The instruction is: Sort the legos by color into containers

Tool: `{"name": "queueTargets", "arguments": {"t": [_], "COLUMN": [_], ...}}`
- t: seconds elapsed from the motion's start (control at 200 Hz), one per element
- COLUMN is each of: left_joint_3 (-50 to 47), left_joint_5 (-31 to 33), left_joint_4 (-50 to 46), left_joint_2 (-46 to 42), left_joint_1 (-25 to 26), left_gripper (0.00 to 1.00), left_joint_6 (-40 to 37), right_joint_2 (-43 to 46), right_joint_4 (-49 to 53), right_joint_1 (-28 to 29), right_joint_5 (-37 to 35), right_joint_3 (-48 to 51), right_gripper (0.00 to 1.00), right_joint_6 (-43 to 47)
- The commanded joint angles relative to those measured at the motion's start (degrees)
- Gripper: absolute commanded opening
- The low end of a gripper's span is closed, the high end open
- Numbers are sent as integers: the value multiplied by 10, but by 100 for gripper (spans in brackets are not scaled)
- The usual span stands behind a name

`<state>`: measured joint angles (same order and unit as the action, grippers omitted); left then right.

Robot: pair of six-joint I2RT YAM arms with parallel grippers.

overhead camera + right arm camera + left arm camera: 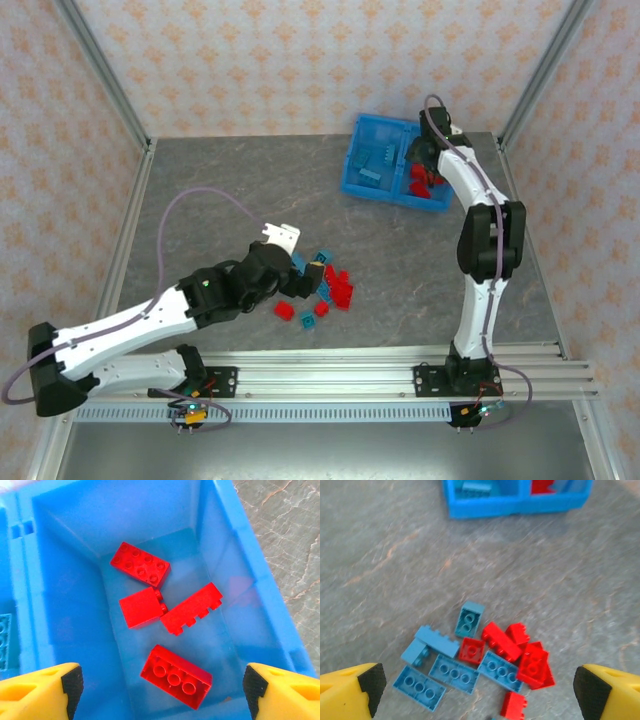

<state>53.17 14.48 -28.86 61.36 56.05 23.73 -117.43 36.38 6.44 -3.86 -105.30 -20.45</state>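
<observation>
I read right claw spread wide, empty, above the bin's right compartment, four red bricks inside. Left claw fully open, empty, over loose bricks on grey table.

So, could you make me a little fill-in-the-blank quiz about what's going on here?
1. The right gripper hangs over a bin compartment with ____ red bricks lying in it.
2. The bricks in its other compartment are ____.
3. The left gripper hovers, jaws ____, over a mixed pile on the table.

Missing words: four; blue; open.
</observation>
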Motion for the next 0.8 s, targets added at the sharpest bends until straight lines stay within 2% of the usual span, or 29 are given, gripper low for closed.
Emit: {"name": "queueTargets", "arguments": {"t": [0.0, 0.14, 0.28, 0.325, 0.496, 0.631, 0.796], "left_joint_3": [35, 70, 129, 148, 222, 260, 294], "left_joint_5": [-8, -73, -99, -108, -116, -150, -169], "left_joint_4": [-55, -49, -51, -51, -85, -90, -83], "left_joint_2": [45, 118, 210, 243, 369, 441, 511], "left_joint_1": [-43, -86, -104, -110, -124, -136, -139], "left_gripper": [100, 99, 97, 97, 96, 94, 79], "left_joint_6": [65, 58, 24, 10, -80, -113, -134], "right_joint_2": [80, 220, 394, 444, 582, 651, 699], "right_joint_4": [8, -27, -14, 10, 210, 316, 309], "right_joint_1": [-1, -1, 4, 11, 43, 58, 58], "right_joint_5": [29, 96, 241, 281, 372, 375, 384], "right_joint_3": [44, 185, 333, 366, 426, 448, 487], "right_gripper": [84, 85, 90, 91, 94, 96, 97], "right_joint_6": [3, -4, 15, 27, 67, 81, 53]}}
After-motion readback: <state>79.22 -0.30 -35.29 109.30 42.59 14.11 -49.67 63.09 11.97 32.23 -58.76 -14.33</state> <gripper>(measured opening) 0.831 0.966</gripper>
